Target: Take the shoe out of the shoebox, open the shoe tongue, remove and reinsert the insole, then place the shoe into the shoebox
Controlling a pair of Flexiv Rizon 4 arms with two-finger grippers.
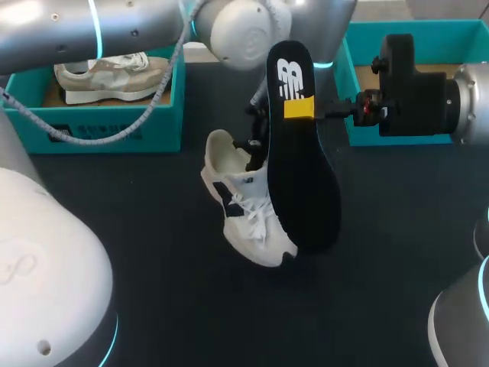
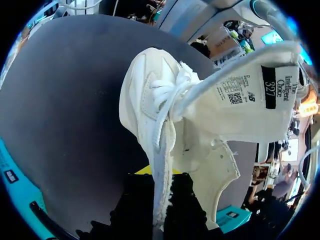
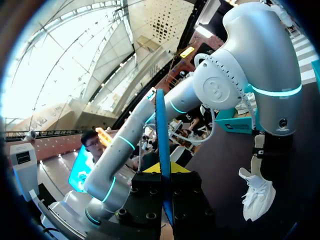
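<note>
Two arms worked over a black table. The left arm stretched in from the far left corner, its pincer pointing downward and clamped tight on the side wall of a white lace-up trainer with navy panels, the wall pinched between both fingers. The trainer's white fabric tongue stood folded up ahead of that pincer. The right arm extended level from the right, its pincer closed narrowly on the one black foam insole, held upright on edge, heel end above the fingers and toe end hanging below, well above the trainer. The trainer sat on the table outside both teal cardboard shoeboxes: one box, well left of the left pincer, held a second, beige trainer; the other lay behind the right pincer
</note>
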